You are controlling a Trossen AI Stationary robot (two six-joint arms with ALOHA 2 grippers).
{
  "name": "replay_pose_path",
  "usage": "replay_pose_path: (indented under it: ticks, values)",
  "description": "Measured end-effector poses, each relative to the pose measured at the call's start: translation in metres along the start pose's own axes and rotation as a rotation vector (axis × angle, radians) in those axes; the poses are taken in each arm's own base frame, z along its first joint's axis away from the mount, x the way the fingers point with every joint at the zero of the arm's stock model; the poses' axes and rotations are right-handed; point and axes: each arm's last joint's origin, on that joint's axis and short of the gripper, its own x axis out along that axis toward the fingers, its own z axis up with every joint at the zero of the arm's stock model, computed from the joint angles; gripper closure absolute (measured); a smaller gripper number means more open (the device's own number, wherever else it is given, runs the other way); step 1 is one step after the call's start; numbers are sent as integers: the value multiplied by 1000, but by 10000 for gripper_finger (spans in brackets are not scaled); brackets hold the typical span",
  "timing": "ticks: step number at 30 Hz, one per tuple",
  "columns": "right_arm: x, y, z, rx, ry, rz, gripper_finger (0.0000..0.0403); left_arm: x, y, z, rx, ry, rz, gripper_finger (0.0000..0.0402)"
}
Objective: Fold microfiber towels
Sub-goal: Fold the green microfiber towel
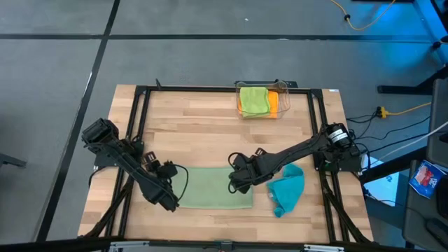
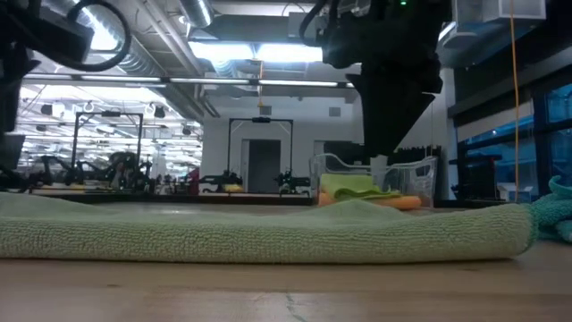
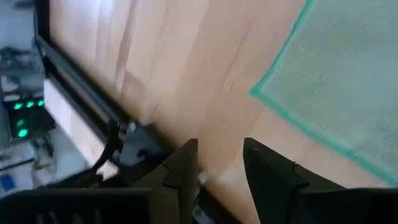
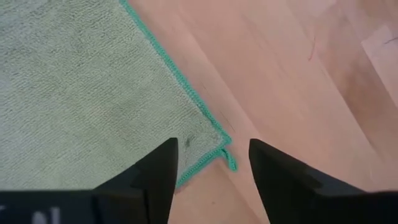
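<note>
Both arms reach in low toward centre frame: left gripper [image 1: 170, 203] at lower left, fingers parted; right gripper [image 1: 236, 183] mid-frame, fingers apart too.

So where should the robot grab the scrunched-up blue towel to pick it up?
Probably from straight above, pinching the top of its bunched-up hump. The teal towel lies crumpled in a heap beside the flat pale green towel, so no corner shows cleanly, but its raised folds give fingers something to close on. The right gripper is nearest, open over the green towel's corner.
</note>
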Motion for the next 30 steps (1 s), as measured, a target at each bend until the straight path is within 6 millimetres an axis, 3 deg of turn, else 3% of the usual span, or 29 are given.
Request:
replay_pose_path:
  ticks: [10, 17, 22, 24, 30]
  values:
    - [-4, 9, -13, -43, 101, 82, 199, -7, -9, -28, 5, 157, -76, 283]
    - [-17, 30, -40, -113, 32, 113, 199, -16, -28, -53, -23, 50, -212, 283]
    - [-22, 47, -41, -75, -92, 211, 199, -19, -32, -62, -65, -94, -240, 286]
    - [-16, 53, -37, -52, -119, 251, 199, -19, -31, -62, -87, -144, -239, 286]
    - [40, 54, -31, 40, -32, 173, 199, -19, -31, -55, -118, -188, -235, 286]
